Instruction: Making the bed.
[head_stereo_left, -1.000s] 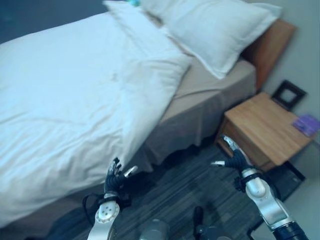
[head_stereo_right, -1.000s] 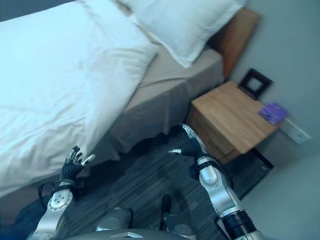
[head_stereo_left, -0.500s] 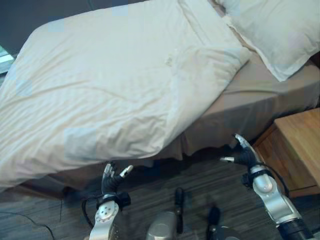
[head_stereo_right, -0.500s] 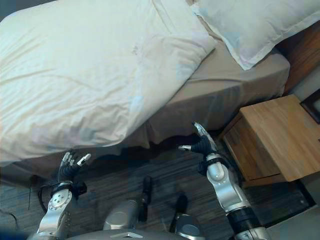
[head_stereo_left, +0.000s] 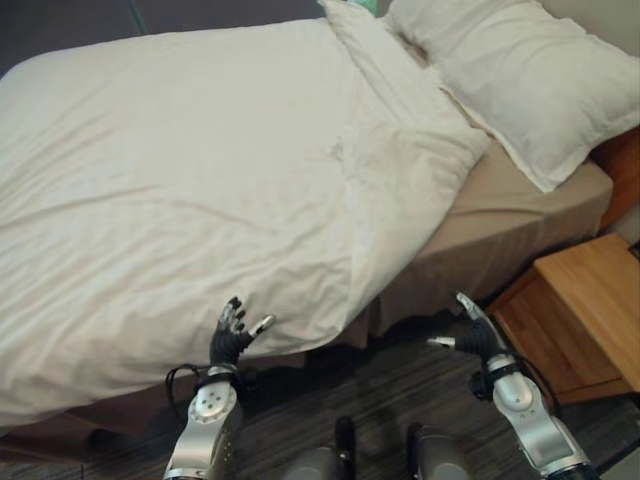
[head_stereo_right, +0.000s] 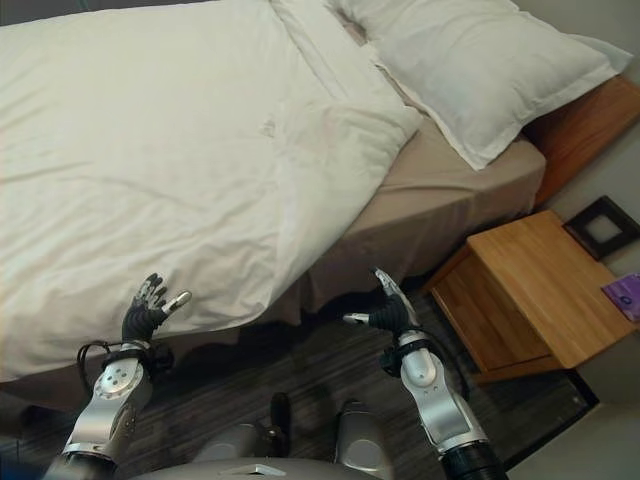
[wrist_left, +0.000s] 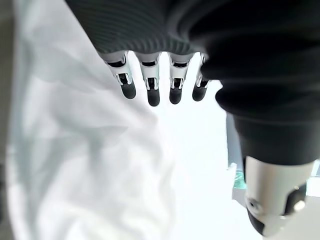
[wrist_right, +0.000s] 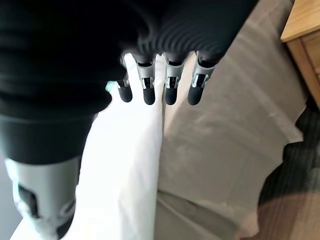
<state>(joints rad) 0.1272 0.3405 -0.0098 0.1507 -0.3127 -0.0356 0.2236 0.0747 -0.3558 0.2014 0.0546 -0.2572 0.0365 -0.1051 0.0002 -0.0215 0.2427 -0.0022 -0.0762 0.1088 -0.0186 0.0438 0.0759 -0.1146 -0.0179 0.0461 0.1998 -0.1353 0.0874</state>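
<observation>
On the bed (head_stereo_right: 470, 200), a white duvet (head_stereo_left: 180, 170) covers most of the mattress and hangs over the near side, its upper corner folded back so that a strip of the beige sheet (head_stereo_left: 500, 200) shows below the pillow (head_stereo_right: 480, 60) at the head end. The pillow lies flat against the wooden headboard (head_stereo_right: 585, 120). Beside the bed stands a wooden nightstand (head_stereo_right: 540, 290), with a dark picture frame (head_stereo_right: 604, 226) and a purple item (head_stereo_right: 628, 296) near its far edge. The left robot hand (head_stereo_left: 231, 338) is raised just in front of the hanging edge of the duvet, fingers straight and spread, grasping nothing — its wrist view shows the fingertips (wrist_left: 152, 95) over the white cloth without closing on it. The right robot hand (head_stereo_right: 386, 310) is lifted over the dark floor (head_stereo_right: 310, 370) between the bed's side and the nightstand, also released, fingers extended and thumb out — apart from the sheet and the duvet.
</observation>
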